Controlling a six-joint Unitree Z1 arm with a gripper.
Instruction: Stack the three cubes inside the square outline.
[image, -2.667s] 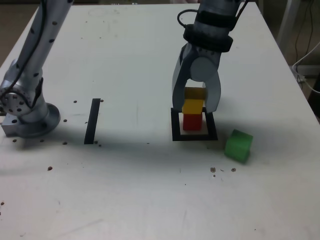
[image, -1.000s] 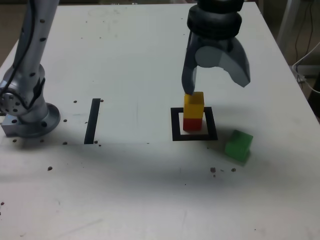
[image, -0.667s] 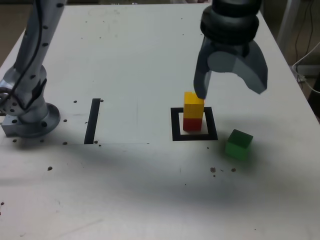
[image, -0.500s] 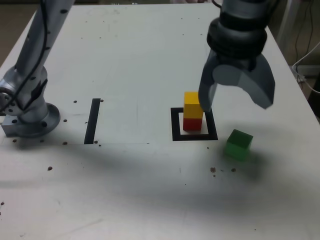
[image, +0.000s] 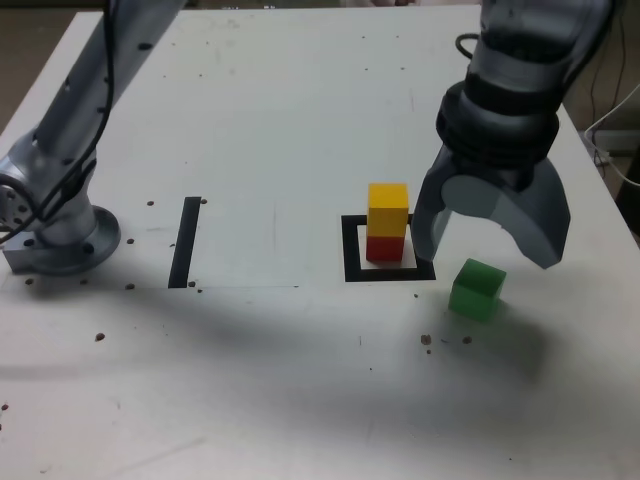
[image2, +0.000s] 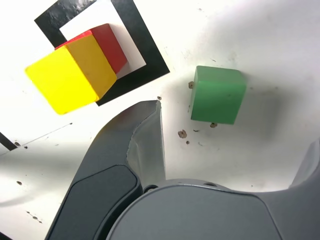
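The gripper (image: 485, 255) is held with its jaws spread wide and empty above the green cube (image: 476, 290), while the yellow cube (image: 388, 209) is stacked on the red cube (image: 384, 247) inside the square outline (image: 352, 252) just beside one jaw.

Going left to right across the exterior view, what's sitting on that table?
Arm base → black tape strip → yellow cube on red cube inside the square outline → green cube.
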